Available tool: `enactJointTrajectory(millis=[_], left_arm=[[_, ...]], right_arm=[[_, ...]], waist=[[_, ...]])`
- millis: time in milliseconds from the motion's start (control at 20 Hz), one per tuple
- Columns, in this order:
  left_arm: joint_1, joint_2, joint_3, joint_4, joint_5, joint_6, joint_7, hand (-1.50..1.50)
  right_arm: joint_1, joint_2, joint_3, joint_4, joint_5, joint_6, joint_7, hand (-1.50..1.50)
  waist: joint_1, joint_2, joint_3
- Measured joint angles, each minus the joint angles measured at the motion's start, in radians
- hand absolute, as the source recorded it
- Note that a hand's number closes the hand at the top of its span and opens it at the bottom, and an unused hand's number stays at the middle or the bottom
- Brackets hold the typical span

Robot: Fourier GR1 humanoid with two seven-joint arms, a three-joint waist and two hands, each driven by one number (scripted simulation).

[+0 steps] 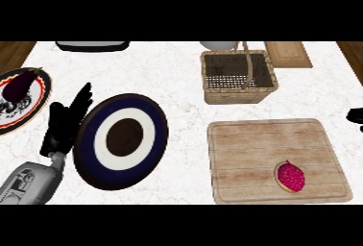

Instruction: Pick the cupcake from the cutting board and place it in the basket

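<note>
The counter top (177,125) is white stone with faint grey lines in it. It fills most of the view. Brown wood floor (14,53) shows at the far left corner, and a thin bit of brown wood floor shows at the far right corner too. The light is soft and even.

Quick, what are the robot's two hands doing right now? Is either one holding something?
Left hand: open, fingers straight up, resting beside the blue plate, holding nothing.
Right hand: only a bit shows at the right edge, so it cannot be told.
</note>
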Motion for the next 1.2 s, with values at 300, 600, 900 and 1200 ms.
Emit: enactJointTrajectory(millis=[300, 600, 900, 1200], left_arm=[[-0.013, -0.015, 0.006, 0.023, -0.011, -0.011, -0.009, 0.00], [-0.033, -0.019, 0.019, 0.042, -0.019, -0.032, -0.002, 0.00], [-0.029, -0.023, 0.035, 0.041, -0.024, -0.050, 0.000, 0.00], [-0.023, -0.037, 0.042, 0.038, -0.042, -0.052, 0.000, 0.00]], right_arm=[[0.006, -0.009, 0.057, 0.077, 0.037, -0.065, -0.073, -1.50], [-0.028, 0.044, 0.099, 0.182, 0.056, -0.117, -0.111, -1.50], [-0.076, 0.121, 0.166, 0.247, 0.098, -0.148, -0.117, -1.50], [-0.109, 0.180, 0.235, 0.290, 0.144, -0.170, -0.124, -1.50]], waist=[[0.009, 0.000, -0.001], [0.013, 0.000, -0.002], [0.018, -0.001, -0.002], [0.014, -0.002, -0.002]])
